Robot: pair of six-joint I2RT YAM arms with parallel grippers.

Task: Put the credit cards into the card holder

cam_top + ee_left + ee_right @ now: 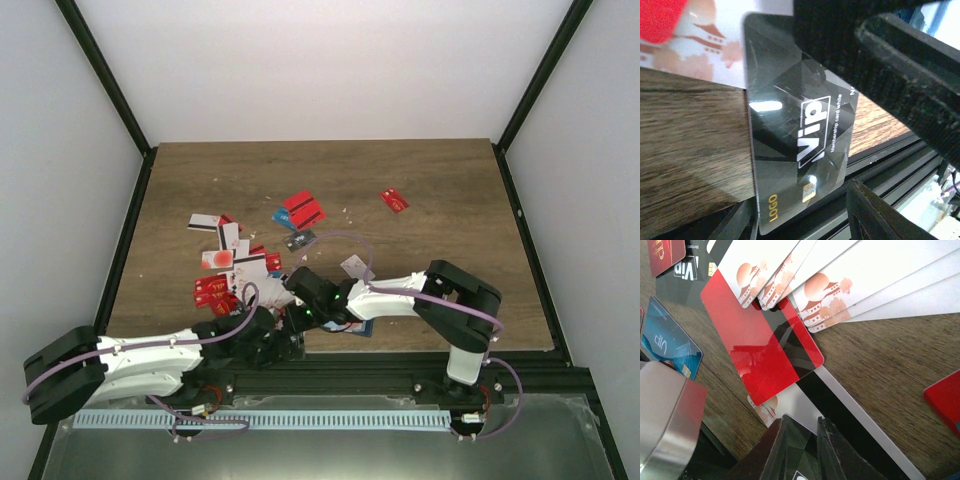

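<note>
A dark grey VIP card (pixel 795 145) stands on edge near the table's front, and my right gripper (pixel 802 427) is shut on it (pixel 807 452). In the left wrist view the right gripper's black fingers (pixel 900 75) cover the card's upper corner. My left gripper (pixel 792 200) is open, its jaws wide apart around the card's lower end. In the top view the two grippers meet, left (pixel 272 338) and right (pixel 298 308). Many credit cards (pixel 235 262) lie fanned behind them. A bit of blue (pixel 362 328) under the right arm may be the card holder, mostly hidden.
A red card with a black stripe (pixel 765 350), white pagoda cards (pixel 840 285), a light blue VIP card (pixel 667 345) and a black-striped white card (pixel 855 420) lie below the right gripper. Red cards (pixel 303 208) and one alone (pixel 395 200) lie farther back. The table's front rail (pixel 880 165) is close.
</note>
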